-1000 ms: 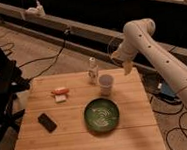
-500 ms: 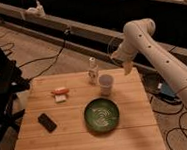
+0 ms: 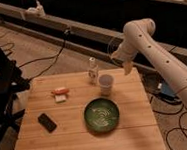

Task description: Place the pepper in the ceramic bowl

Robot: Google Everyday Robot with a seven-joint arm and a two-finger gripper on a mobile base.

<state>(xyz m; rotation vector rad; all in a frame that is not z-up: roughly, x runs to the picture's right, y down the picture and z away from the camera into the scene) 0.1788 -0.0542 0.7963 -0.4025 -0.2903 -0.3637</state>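
The small red-orange pepper (image 3: 61,90) lies on the wooden table (image 3: 84,141) at its back left, touching a small white block (image 3: 61,98). The dark green ceramic bowl (image 3: 101,115) with pale swirls sits right of the table's middle, empty. My gripper (image 3: 126,67) hangs from the white arm (image 3: 158,57) above the table's back right corner, to the right of the whitish cup (image 3: 106,83). It is far from the pepper and holds nothing that I can see.
A small clear bottle (image 3: 92,71) stands at the back edge next to the cup. A black phone-like slab (image 3: 47,122) lies at the front left. Cables run across the floor behind and to the right. A dark stand sits to the left of the table.
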